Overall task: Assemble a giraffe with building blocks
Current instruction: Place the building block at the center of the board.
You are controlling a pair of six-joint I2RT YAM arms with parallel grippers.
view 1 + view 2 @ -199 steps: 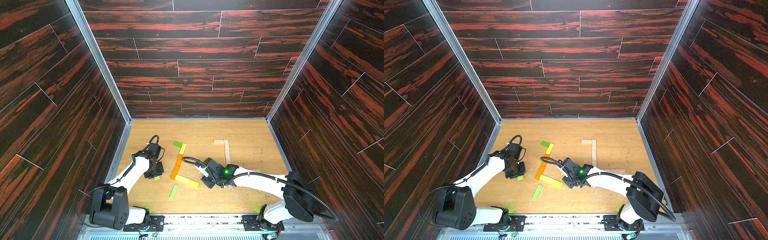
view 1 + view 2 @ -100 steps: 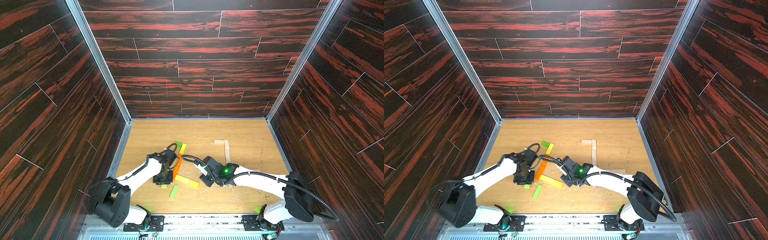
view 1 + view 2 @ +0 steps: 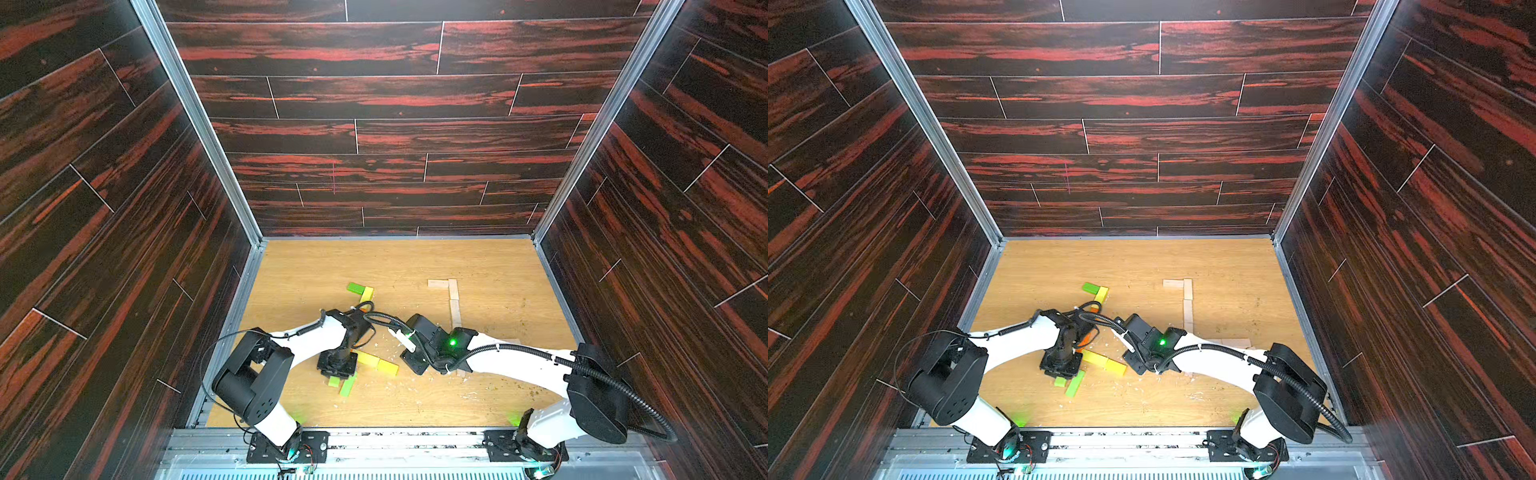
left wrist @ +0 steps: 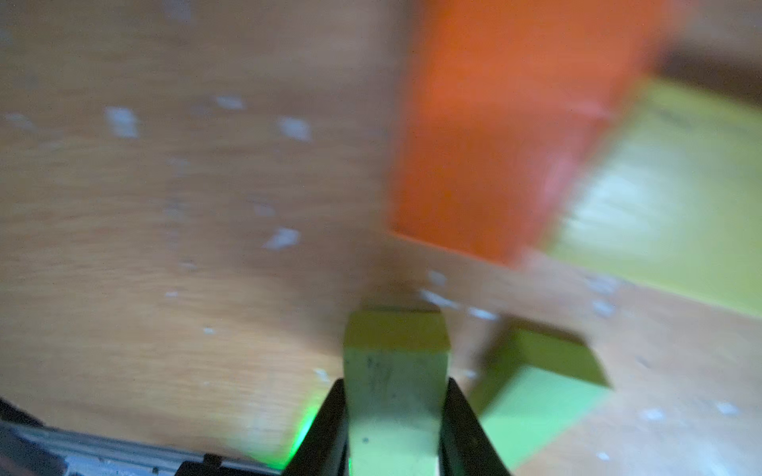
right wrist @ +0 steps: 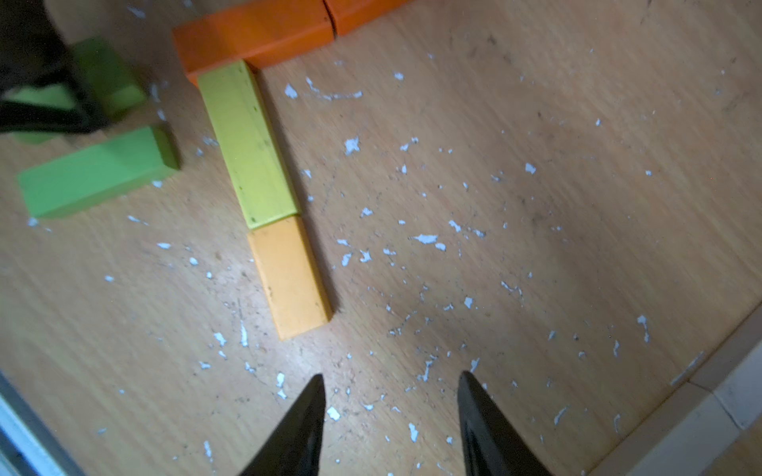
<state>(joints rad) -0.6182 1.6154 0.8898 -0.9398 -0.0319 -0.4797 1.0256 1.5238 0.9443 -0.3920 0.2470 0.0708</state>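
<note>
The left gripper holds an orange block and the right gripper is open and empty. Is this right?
Not quite: the left gripper holds a green block, not orange, as the left wrist view shows. The right gripper is open and empty.

Table (image 3: 415, 266) is showing pale wood grain, matt, with white flecks lying all over it. Walls (image 3: 395, 137) are gleaming faintly, dark red-black wood-look planks, and brushed metal posts (image 3: 195, 120) are running up the corners. At two o'clock, plain blocks (image 3: 454, 291) are looking like bare wood. At seven o'clock, paint is sitting matt on the yellow block (image 5: 251, 144) and orange block (image 5: 255, 35). Green block (image 4: 396, 371) is showing a scuffed, speckled end. Arms (image 3: 519, 365) are shining in smooth white plastic. Right gripper (image 5: 391, 379) is wearing matt black fingers (image 5: 297, 424).
</note>
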